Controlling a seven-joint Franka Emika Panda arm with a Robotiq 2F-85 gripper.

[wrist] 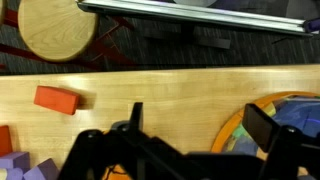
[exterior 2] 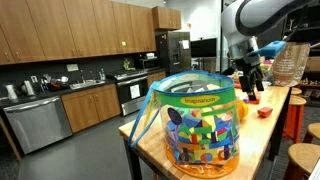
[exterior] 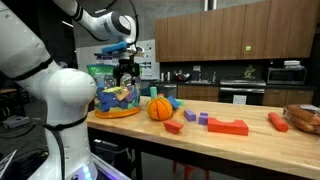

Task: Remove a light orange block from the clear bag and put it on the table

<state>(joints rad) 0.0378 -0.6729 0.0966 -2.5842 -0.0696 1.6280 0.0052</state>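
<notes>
Gripper (exterior: 126, 72) is released, jaws spread wide with nothing between them; the wrist view shows bare wood of the table (wrist: 150, 85) in the gap.

Clear bag (exterior 2: 195, 125) stands on the table, green band on top, packed with blue, yellow and green toys. Light orange block: visible through the clear side in an exterior view, inside the bag among the others.

Key relation: in the wrist view the bag's rim (wrist: 262, 112) sits beside one finger only, off to the right of frame, so the claw is not centred over the opening. In an exterior view the gripper hangs beside the bag (exterior: 117, 95) on the side toward the ribbed orange ball (exterior: 160, 108). The claw needs to rise and shift sideways toward the bag's middle, away from the ball, before dropping in.

Block's long axis can't be told. Red-orange block (wrist: 56, 99) and purple blocks (wrist: 20, 165) on the table are not the target.
</notes>
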